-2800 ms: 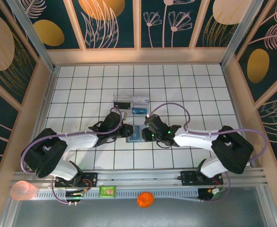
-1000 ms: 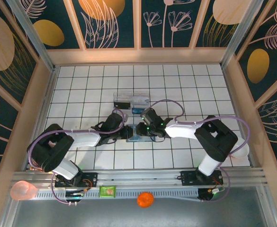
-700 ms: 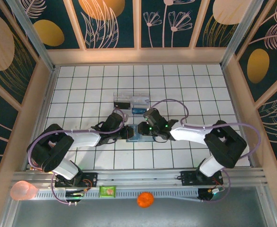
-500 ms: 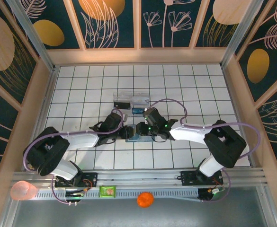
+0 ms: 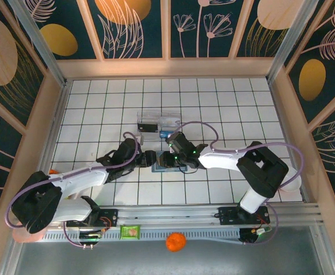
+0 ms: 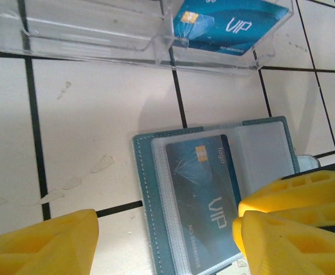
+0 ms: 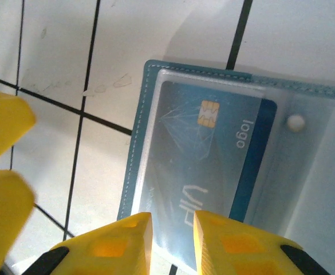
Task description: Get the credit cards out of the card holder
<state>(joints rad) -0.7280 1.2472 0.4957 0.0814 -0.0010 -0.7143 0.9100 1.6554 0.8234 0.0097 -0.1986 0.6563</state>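
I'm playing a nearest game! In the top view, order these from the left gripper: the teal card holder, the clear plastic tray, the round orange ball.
From the left gripper:
1. The teal folding card holder, right beside it.
2. The clear plastic tray, farther back.
3. The round orange ball, near front rail.

A teal card holder (image 6: 142,195) with pale stitching is seen between the yellow fingers (image 6: 47,243) of the left gripper (image 6: 166,243). In its clear sleeve, just ahead of the yellow, black-edged fingers (image 7: 107,243) of the right gripper (image 7: 168,238), a slate-blue credit card (image 6: 204,197) is shown with gold chip, white "VIP" and "logo" lettering and a faint line-drawn diamond. Beyond the left jaws a bright blue card (image 6: 230,23) with gold chip and white "VIP" is seen in a clear tray (image 6: 93,34), on a table (image 6: 98,120) tiled white with black lines.
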